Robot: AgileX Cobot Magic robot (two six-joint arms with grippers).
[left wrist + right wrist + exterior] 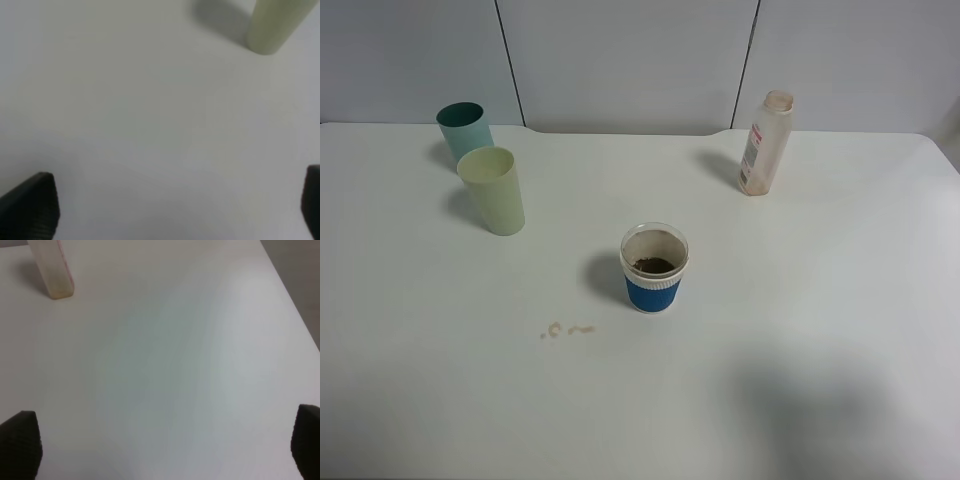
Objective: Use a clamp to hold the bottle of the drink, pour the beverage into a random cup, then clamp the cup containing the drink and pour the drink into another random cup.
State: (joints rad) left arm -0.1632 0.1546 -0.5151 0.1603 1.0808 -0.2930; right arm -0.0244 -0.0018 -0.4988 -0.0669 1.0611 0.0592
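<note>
The bottle (764, 143) stands upright and capless at the back right of the white table; its base also shows in the right wrist view (54, 270). The pale yellow-green tumbler (492, 190) stands at the back left, and its lower part appears in the left wrist view (273, 25). In the middle sits the blue-sleeved paper cup (654, 267) with dark brown drink (654, 265) at its bottom. Neither arm shows in the exterior view. My left gripper (180, 210) and right gripper (165, 447) both hang open over bare table, holding nothing.
A teal tumbler (464, 129) stands just behind the yellow-green one. A few small brown spill drops (565, 329) lie on the table (800, 330) front-left of the paper cup. The table's right edge (295, 295) shows in the right wrist view.
</note>
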